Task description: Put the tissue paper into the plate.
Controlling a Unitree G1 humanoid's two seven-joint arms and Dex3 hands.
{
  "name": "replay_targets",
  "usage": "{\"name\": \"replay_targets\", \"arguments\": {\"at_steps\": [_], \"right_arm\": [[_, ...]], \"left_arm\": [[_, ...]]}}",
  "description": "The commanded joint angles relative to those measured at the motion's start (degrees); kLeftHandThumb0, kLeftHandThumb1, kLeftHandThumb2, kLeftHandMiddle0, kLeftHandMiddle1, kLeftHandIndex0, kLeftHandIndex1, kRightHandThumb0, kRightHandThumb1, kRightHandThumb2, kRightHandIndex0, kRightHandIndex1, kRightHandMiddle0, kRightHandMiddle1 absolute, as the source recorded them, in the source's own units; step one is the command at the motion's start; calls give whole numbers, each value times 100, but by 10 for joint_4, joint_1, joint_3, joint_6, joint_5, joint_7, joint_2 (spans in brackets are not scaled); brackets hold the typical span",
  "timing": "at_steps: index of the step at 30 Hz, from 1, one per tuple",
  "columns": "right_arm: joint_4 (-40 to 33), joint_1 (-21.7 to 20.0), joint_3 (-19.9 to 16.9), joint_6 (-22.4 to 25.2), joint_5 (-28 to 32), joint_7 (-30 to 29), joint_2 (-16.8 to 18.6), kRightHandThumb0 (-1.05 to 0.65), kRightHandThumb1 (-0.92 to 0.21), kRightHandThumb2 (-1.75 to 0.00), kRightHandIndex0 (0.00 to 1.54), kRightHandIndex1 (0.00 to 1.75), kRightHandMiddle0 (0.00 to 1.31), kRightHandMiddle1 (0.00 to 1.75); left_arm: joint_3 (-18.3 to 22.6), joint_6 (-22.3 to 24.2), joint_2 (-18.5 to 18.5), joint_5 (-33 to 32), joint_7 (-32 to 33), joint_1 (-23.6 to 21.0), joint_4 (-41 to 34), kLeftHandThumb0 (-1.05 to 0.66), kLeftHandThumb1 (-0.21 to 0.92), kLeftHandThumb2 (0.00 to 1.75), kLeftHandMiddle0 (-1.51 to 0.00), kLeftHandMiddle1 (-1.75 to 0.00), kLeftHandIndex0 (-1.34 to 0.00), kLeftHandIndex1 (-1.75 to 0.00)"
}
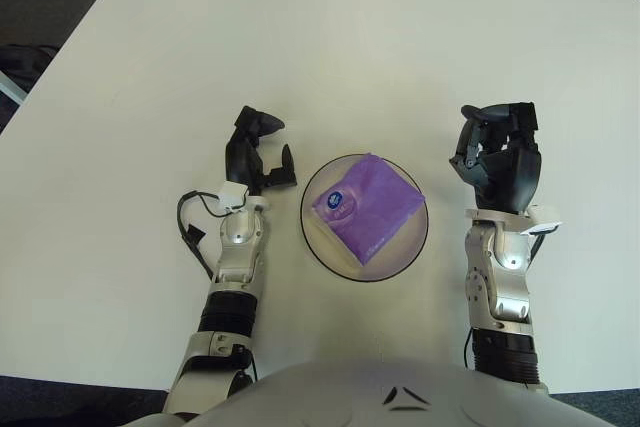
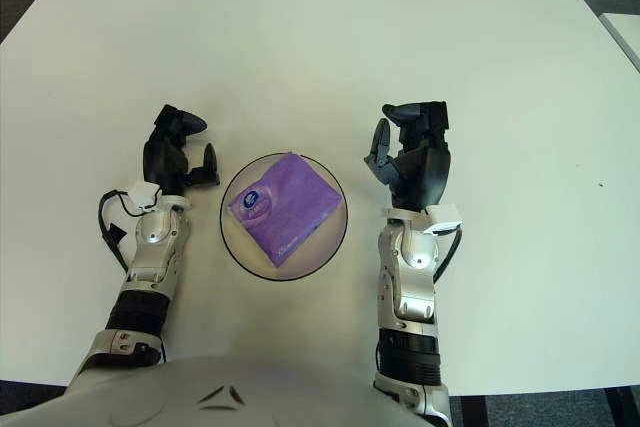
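Purple tissue paper pack seated in the plate; both hands empty on either side.

The flat purple plastic tissue paper pack (image 1: 364, 207) lies inside the round clear glass plate (image 1: 415, 244), turned diamond-wise, its corners reaching close to the rim. The plate sits on the white rectangular counter (image 1: 330, 57), near the near edge and well clear of the far, left and right edges. The left hand (image 1: 255, 152) is just left of the plate, fingers loosely curled and holding nothing. The right hand (image 2: 412, 157) is right of the plate, apart from it, fingers curled inward and empty. Bare counter surface extends far beyond both hands and out to either side.
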Motion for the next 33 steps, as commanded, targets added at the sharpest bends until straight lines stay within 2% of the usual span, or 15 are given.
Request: {"name": "replay_targets", "arguments": {"at_steps": [1,5,15,24,33], "right_arm": [[12,9,2,3,-3,-15,22,-36,-84,-64,38,126,24,175],[19,13,6,12,-4,-23,20,-36,-83,-66,40,126,24,175],[44,17,2,20,22,2,1,-36,-83,-65,46,126,24,175],[44,25,0,49,23,2,3,-36,-85,-64,46,125,23,175],[68,21,-5,53,33,10,2,-36,-84,-65,46,125,24,175]], "left_arm": [[-4,16,-5,3,-5,63,61,-1,7,161,-81,-173,-55,-175],[-3,12,-4,2,-7,62,63,-1,7,161,-82,-173,-55,-175],[-4,11,-7,0,-6,68,53,-1,6,161,-83,-171,-55,-175],[-5,11,-5,1,-9,73,49,-1,6,161,-83,-171,-55,-175],[-4,9,-5,-1,-14,76,47,-1,5,162,-83,-172,-56,-175]]}}
